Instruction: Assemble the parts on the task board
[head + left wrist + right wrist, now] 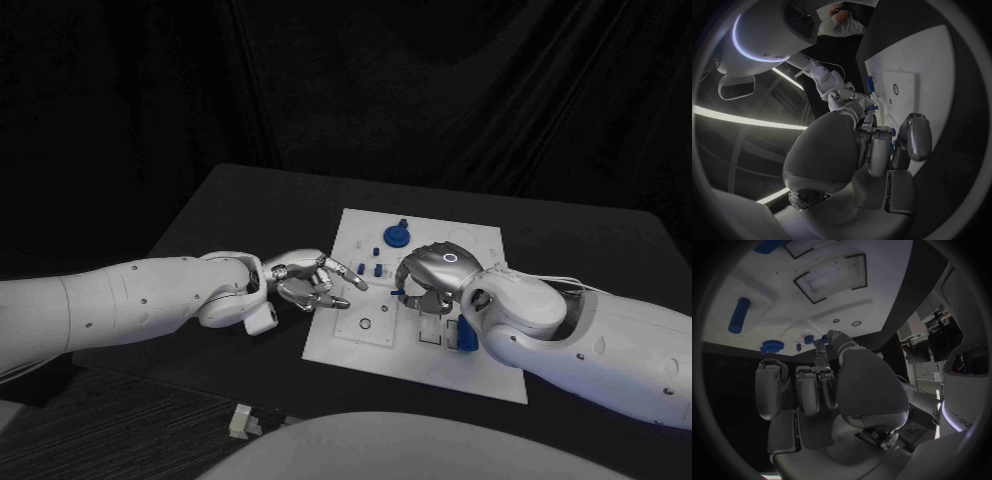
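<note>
White flat rectangular task board (361, 335) lies at centre of black desk (260, 200). Small blue plastic parts (395, 236) stand at 12 o'clock end of board. Right hand (433, 275) hovers over board middle, fingers curled down; it grips small blue part. Parts lie toward 11 o'clock from it, near. Left hand (315, 280) at board's 9 o'clock edge, fingers apart, holding nothing. Right hand nearer to parts.

Dim, dark surroundings; wrist views bend strongly toward their rims.
</note>
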Robot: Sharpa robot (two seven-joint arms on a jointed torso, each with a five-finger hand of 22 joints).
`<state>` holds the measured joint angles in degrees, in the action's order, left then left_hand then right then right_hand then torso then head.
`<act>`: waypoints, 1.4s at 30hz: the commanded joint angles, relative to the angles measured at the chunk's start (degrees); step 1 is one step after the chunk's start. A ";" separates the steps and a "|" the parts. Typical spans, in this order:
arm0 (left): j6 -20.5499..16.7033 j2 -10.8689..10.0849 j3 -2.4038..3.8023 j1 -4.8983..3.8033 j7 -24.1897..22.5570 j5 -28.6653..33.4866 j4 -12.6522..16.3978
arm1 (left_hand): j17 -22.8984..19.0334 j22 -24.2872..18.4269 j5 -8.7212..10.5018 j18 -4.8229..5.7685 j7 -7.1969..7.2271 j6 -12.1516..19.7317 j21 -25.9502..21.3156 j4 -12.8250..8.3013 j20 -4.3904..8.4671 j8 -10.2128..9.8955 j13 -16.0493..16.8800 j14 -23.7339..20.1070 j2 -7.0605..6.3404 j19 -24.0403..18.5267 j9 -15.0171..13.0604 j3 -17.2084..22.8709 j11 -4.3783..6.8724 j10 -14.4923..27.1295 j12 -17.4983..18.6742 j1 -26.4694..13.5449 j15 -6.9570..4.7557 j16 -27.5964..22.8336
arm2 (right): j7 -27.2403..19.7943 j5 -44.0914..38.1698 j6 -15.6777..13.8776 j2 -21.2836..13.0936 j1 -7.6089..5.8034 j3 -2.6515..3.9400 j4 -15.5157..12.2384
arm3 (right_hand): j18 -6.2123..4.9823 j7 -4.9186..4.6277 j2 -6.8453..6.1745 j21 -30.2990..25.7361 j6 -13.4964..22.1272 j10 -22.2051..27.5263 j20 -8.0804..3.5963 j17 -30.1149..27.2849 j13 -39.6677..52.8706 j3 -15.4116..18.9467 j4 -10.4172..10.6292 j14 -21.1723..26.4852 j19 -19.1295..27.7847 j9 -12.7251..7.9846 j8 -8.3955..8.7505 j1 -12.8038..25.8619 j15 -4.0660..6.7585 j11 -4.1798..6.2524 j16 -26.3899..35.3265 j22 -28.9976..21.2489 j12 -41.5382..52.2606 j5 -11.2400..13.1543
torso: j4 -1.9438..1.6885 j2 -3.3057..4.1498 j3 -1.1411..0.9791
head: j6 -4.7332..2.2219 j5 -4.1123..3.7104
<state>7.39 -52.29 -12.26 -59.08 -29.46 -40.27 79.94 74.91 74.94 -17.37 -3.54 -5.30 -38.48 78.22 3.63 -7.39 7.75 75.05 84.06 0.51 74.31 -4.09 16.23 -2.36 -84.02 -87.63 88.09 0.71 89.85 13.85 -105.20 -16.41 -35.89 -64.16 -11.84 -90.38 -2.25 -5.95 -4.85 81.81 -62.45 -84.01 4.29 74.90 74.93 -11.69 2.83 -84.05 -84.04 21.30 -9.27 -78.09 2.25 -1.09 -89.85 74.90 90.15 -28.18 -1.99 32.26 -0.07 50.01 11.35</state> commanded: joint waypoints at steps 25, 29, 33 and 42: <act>-0.55 2.60 0.05 0.07 -3.33 -7.90 0.31 | 15.09 10.02 -0.31 -0.33 0.26 2.35 -0.23 0.26 0.77 -0.91 12.45 5.94 -0.21 0.17 0.31 0.19 0.70 -2.65 -0.31 -0.89 -0.80 0.15 | -0.04 -0.75 2.21 1.31 -0.28 -0.02 -1.31 | 0.12 1.48 0.00 -0.17 -0.97 -5.99 -0.59 15.10 15.07 0.32 -0.11 -5.95 -1.69 0.33 0.07 0.58 0.39 0.51 -0.15 12.29 -0.15 -0.62 | -0.02 0.04 -0.01 | -0.01 0.15; -0.32 2.94 0.05 0.08 -3.23 -7.91 0.12 | 15.09 10.02 -0.32 -0.33 0.29 2.65 -0.23 0.25 0.79 -0.98 12.42 5.94 -0.21 0.17 0.34 0.21 0.71 -2.61 -0.29 -0.89 -0.81 0.15 | -0.18 -0.75 2.22 1.40 -0.23 -0.02 -1.32 | 0.12 1.47 -0.02 -0.17 -0.92 -5.99 -0.60 15.10 15.07 0.30 -0.15 -5.95 -1.69 0.36 0.09 0.55 0.39 0.51 -0.15 12.29 -0.15 -0.67 | 0.00 0.03 0.00 | -0.01 0.16; -0.12 3.18 0.05 0.09 -3.03 -7.91 -0.10 | 15.09 10.02 -0.32 -0.33 0.29 2.65 -0.23 0.25 0.79 -0.98 12.42 5.94 -0.21 0.17 0.34 0.21 0.71 -2.61 -0.29 -0.89 -0.81 0.15 | -0.34 -0.75 2.20 1.47 -0.15 -0.03 -1.38 | 0.12 1.46 -0.02 -0.17 -0.87 -5.99 -0.60 15.10 15.07 0.29 -0.18 -5.95 -1.69 0.38 0.10 0.52 0.39 0.50 -0.15 12.29 -0.15 -0.71 | 0.00 0.03 0.00 | -0.01 0.10; 0.65 3.50 0.05 0.10 -2.11 -7.91 -0.55 | 15.09 9.99 -0.37 -0.35 0.35 2.94 -0.30 0.21 0.85 -1.09 12.36 5.94 -0.18 0.07 0.36 0.30 0.77 -2.52 -0.23 -0.86 -0.87 0.15 | -1.03 -0.75 1.20 1.44 -0.04 -0.03 -1.53 | 0.11 1.40 -0.04 -0.23 -0.68 -5.99 -0.61 15.10 15.07 0.26 -0.25 -5.95 -1.67 0.45 0.17 0.50 0.39 0.47 -0.15 12.27 -0.15 -0.77 | 0.00 0.03 0.00 | -0.01 0.12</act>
<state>6.92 -48.95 -12.25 -59.08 -31.62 -48.19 79.36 74.90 74.92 -17.36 -3.52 -4.94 -35.79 78.22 3.79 -6.95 6.94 75.10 84.05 0.28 74.35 -3.76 16.38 -1.98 -84.02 -87.87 87.86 0.31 89.85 13.57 -105.49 -14.56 -34.43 -64.34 -11.90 -91.71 -2.24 -5.20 -5.23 81.81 -62.78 -84.01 4.09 74.90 74.93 -11.53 2.69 -84.05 -83.83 21.67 -8.82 -77.71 2.25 -1.10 -89.85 74.93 90.15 -28.63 -1.99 32.28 -0.07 50.01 11.45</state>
